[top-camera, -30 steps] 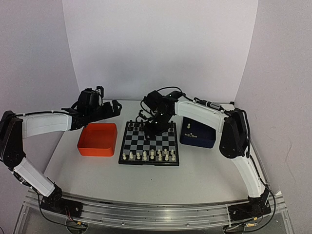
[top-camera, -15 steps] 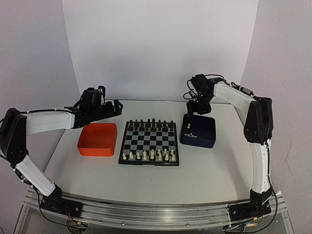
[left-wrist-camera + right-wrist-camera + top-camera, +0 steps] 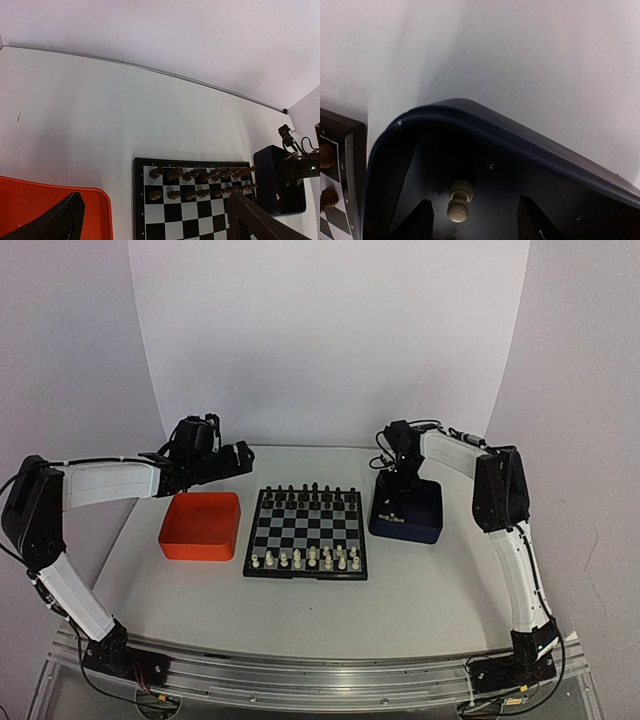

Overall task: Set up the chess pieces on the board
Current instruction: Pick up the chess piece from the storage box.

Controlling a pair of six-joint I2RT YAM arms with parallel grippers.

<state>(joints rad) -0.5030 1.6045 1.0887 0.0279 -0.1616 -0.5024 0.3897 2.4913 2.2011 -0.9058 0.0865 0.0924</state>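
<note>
With the right gripper (image 3: 475,210) spread and empty, straddling a cream-white chess piece (image 3: 459,201) on the floor of the dark blue tray (image 3: 520,145), lower squarely, pinch the stem gently, then lift clear of the rim before crossing to the board (image 3: 306,530).

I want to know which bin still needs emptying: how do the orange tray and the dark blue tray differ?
Colour: the orange tray is bright orange, the blue tray dark navy. Side: the orange tray lies left of the board, the blue tray right. Contents: no piece shows in the orange tray; the blue tray holds several cream pieces, one below the open right gripper. Both are shallow rectangular bins beside the board.
</note>
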